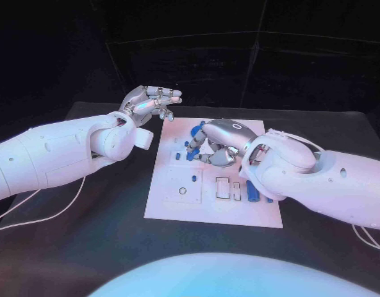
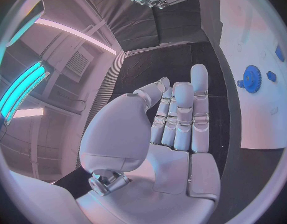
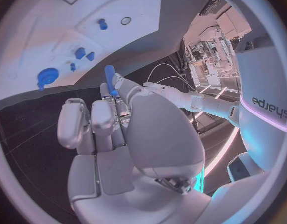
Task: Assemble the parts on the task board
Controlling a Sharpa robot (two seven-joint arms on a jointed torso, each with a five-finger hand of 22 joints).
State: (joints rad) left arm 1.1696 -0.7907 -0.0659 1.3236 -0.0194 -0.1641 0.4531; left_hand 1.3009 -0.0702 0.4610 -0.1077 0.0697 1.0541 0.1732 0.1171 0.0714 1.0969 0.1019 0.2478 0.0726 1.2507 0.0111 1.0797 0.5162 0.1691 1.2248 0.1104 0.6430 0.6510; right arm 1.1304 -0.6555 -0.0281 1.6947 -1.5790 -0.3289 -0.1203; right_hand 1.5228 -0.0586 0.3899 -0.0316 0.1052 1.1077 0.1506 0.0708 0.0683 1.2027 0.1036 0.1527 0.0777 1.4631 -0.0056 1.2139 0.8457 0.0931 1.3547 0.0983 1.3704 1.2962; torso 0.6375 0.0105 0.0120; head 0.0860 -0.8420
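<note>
Right hand (image 1: 218,143): we see it over the middle of the task board (image 1: 177,204), pinching a slim blue peg (image 3: 110,78) between thumb and finger.
Left hand (image 1: 151,101): we see it raised beyond the board's far left corner, fingers curled in, holding nothing.
Parts: a blue gear (image 2: 251,78) and small blue pieces (image 3: 80,53) lie on the board.
</note>
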